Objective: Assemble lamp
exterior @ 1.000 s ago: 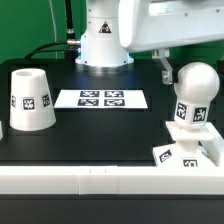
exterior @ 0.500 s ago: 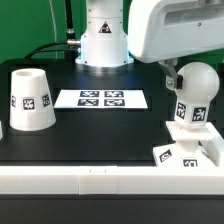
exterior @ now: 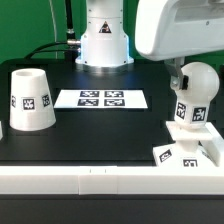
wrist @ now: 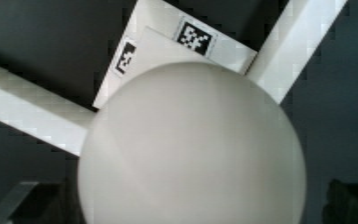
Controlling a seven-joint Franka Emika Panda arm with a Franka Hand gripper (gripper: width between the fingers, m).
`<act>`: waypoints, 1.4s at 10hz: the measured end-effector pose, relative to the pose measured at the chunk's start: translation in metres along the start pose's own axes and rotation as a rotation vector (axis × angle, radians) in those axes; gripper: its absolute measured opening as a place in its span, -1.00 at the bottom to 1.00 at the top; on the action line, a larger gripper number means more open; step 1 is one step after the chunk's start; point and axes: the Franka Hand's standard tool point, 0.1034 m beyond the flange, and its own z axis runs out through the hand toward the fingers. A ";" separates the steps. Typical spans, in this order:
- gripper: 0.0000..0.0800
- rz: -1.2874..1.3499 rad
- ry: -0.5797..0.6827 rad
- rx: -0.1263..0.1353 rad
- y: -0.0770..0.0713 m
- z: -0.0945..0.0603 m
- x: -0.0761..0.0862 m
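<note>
**Operator:** Count?

**Spotter:** You have 3 lamp parts and 1 arm. 1 shade (exterior: 30, 100), 1 bulb (exterior: 195, 92), 1 base (exterior: 186, 152). There is also 1 marker board (exterior: 100, 98) with 4 tags, flat on the black table (exterior: 100, 135) in front of the arm's pedestal (exterior: 105, 40).

**Operator:** Where do they sit?

**Spotter:** The shade stands alone at the exterior view's left, narrow end up, with 1 tag facing you. It is well apart from the rest. The bulb stands upright on the base at the exterior view's right, just behind the white front rail (exterior: 90, 180). So the base carries 1 part, and the shade carries nothing you can see from outside.

**Operator:** What differs between the views?

**Spotter:** Only the exterior view gives you the shade, the board and the pedestal. In the wrist view the bulb's dome (wrist: 194, 140) fills most of the picture, with the base (wrist: 229, 60) beyond it showing 2 tags.

**Operator:** And the pincer?

**Spotter:** The gripper (exterior: 174, 71) shows as 1 dark finger just beside the bulb's top, under the white arm body (exterior: 180, 30). You cannot tell from either view how wide it stands, or whether it touches the bulb.
</note>
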 end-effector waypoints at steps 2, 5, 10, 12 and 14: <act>0.75 -0.009 -0.003 0.001 0.001 0.003 -0.003; 0.75 -0.006 -0.002 0.001 0.004 0.003 -0.004; 0.44 -0.006 -0.002 0.001 0.005 0.003 -0.004; 0.44 0.082 -0.006 0.036 0.004 0.003 -0.006; 0.44 0.303 0.005 0.056 0.003 0.002 -0.004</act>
